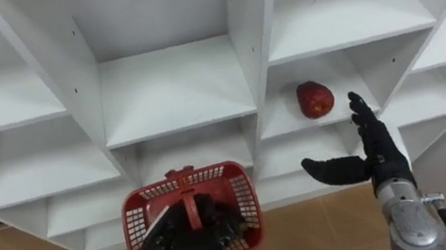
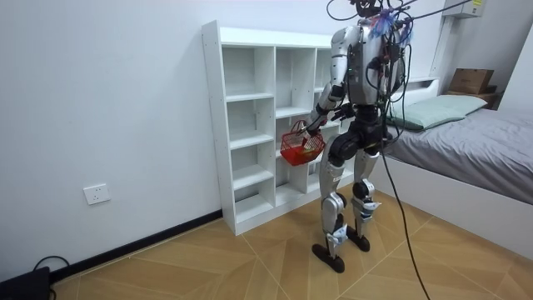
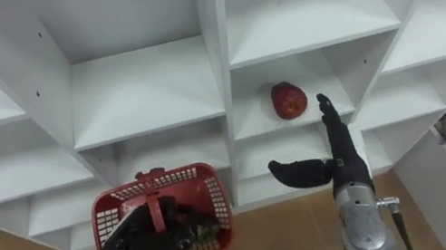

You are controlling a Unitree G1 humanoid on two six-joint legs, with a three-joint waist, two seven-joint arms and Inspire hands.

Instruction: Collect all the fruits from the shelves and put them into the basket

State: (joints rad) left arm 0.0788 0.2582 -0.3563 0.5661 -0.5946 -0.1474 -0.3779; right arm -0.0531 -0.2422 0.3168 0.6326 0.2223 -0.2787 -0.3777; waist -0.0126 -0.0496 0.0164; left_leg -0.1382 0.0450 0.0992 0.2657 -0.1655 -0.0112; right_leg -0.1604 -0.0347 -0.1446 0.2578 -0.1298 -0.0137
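A red fruit [image 1: 315,99] [image 3: 289,100] lies on a white closet shelf [image 1: 292,122], right of the middle column. My right hand [image 1: 373,151] [image 3: 332,159] is open just below and right of the fruit, fingers pointing up, thumb out to the left, apart from it. My left hand [image 1: 186,239] [image 3: 147,242] is shut on the handle of a red plastic basket [image 1: 241,200] [image 3: 214,202] [image 2: 300,147], held in front of the lower shelves. Something dark lies in the basket, partly hidden by the hand.
The white closet [image 2: 250,125] has several open compartments, the others bare. I stand facing it on a wooden floor [image 2: 250,258]. A bed [image 2: 475,142] is at the room view's right, close on my right.
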